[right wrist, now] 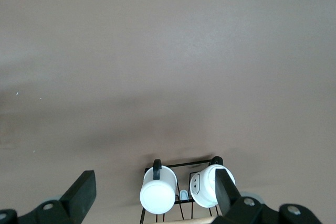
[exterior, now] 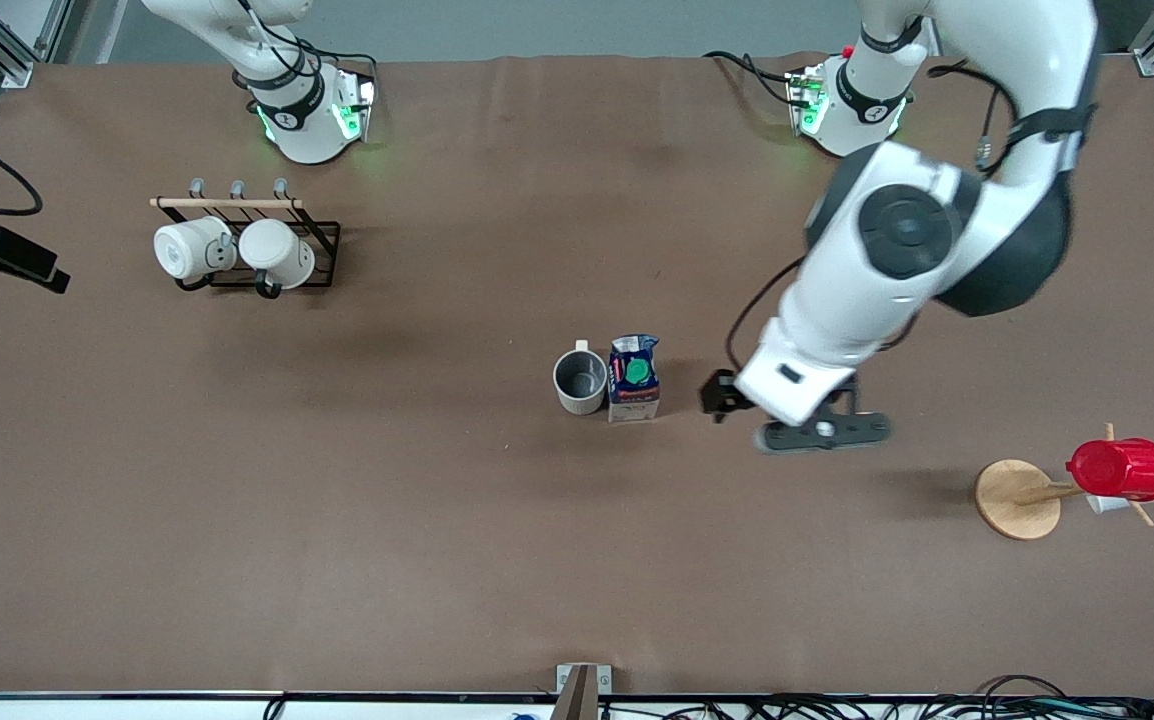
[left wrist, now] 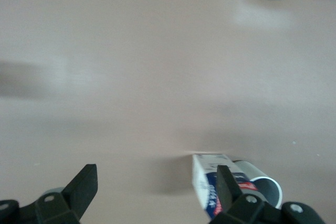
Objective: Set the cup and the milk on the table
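The cup [exterior: 579, 380] stands upright on the brown table [exterior: 417, 540] near its middle, dark grey inside showing. The milk [exterior: 634, 378] stands upright right beside it, toward the left arm's end. Both show in the left wrist view, the milk [left wrist: 206, 179] and the cup [left wrist: 260, 179] partly hidden by a fingertip [left wrist: 224, 179]. My left gripper [exterior: 752, 400] [left wrist: 156, 174] is open and empty, over the table beside the milk toward the left arm's end. My right gripper [right wrist: 152, 179] is open and empty, at the edge of the front view, high over the mug rack.
A black wire rack [exterior: 317, 255] [right wrist: 181, 167] with two white mugs [exterior: 189, 248] [exterior: 277, 252] stands near the right arm's base. A wooden disc stand [exterior: 1015, 498] carries a red cup [exterior: 1122, 468] at the left arm's end. A black gripper [exterior: 2, 255] sits at the right arm's end.
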`<act>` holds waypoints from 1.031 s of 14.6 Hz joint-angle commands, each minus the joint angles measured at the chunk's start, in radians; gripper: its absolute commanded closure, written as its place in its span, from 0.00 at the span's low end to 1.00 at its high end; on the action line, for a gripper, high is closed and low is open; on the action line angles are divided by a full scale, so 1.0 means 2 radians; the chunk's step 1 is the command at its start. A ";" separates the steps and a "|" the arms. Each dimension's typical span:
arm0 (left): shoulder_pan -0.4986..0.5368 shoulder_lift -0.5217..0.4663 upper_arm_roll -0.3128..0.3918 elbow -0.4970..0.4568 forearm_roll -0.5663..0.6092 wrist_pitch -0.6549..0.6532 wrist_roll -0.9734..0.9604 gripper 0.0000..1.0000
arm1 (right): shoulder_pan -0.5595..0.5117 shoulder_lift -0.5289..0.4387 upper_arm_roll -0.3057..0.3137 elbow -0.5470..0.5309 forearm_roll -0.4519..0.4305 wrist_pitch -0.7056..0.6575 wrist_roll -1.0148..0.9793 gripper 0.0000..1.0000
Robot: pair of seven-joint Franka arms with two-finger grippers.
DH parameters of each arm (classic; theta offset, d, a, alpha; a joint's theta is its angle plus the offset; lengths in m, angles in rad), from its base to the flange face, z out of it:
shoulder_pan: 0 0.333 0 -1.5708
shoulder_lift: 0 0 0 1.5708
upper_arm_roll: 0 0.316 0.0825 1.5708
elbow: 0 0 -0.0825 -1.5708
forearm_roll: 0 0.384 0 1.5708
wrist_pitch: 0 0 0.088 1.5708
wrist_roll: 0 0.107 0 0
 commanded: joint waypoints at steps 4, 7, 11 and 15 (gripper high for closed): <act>0.092 -0.070 -0.002 -0.010 0.027 -0.077 0.057 0.00 | 0.006 -0.013 -0.005 -0.013 0.007 0.005 -0.005 0.00; 0.121 -0.103 -0.009 -0.021 0.029 -0.120 0.114 0.00 | 0.006 -0.013 -0.006 -0.013 0.006 0.003 -0.033 0.00; 0.121 -0.181 0.004 -0.099 0.013 -0.129 0.144 0.00 | 0.007 -0.013 -0.006 -0.013 0.006 0.003 -0.034 0.00; 0.121 -0.266 0.050 -0.187 -0.033 -0.127 0.215 0.00 | 0.006 -0.013 -0.006 -0.013 0.006 0.003 -0.034 0.00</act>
